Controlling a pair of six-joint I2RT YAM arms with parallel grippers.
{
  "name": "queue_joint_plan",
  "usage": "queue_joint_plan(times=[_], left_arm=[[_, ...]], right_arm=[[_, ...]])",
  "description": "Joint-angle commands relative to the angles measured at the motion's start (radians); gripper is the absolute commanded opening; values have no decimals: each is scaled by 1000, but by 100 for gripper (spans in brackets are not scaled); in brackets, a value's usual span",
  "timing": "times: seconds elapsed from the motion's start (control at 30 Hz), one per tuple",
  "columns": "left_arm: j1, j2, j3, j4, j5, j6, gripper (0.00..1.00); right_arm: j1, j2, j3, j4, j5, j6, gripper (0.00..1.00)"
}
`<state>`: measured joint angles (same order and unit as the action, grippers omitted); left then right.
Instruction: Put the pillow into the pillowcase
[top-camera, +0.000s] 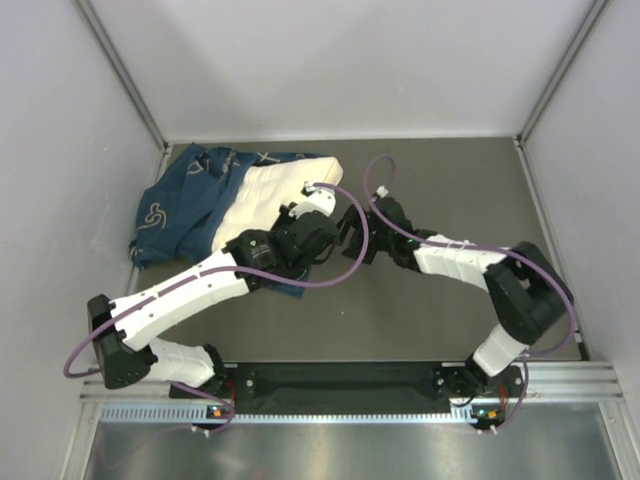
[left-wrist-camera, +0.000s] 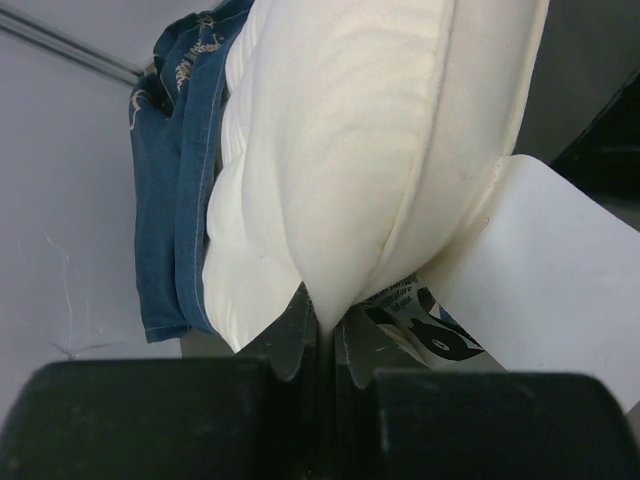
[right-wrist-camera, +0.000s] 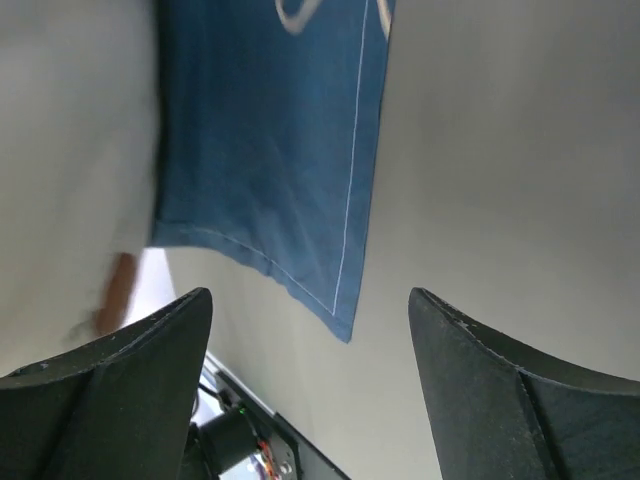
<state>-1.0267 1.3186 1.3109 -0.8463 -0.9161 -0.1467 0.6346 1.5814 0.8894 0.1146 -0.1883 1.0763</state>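
Observation:
The cream-white pillow (top-camera: 262, 203) lies at the table's back left, partly over the dark blue pillowcase (top-camera: 183, 200), which bunches beside it on the left. My left gripper (top-camera: 300, 238) is at the pillow's near right end. In the left wrist view the left gripper (left-wrist-camera: 328, 322) is shut on a pinched fold of the pillow (left-wrist-camera: 350, 150), next to its printed tag (left-wrist-camera: 432, 322), with the pillowcase (left-wrist-camera: 170, 200) behind. My right gripper (top-camera: 352, 238) is just right of the left one. The right gripper (right-wrist-camera: 310, 330) is open and holds nothing; a flat corner of the pillowcase (right-wrist-camera: 285, 160) lies beyond its fingers.
The grey table (top-camera: 440, 190) is walled by white panels at the left, back and right. A metal rail (top-camera: 350, 385) carrying both arm bases runs along the near edge. Purple cables (top-camera: 350, 260) loop over the two wrists.

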Motion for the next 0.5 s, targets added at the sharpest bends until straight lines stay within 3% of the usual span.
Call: queue_joint_plan(times=[0.0,0.47], left_arm=[[7,-9,73,-3,-107,6,0],[11,-35,70,1,-99,15,0]], right_arm=[[75,77,89,48,21,42,78],[221,403,229,71,170,241,71]])
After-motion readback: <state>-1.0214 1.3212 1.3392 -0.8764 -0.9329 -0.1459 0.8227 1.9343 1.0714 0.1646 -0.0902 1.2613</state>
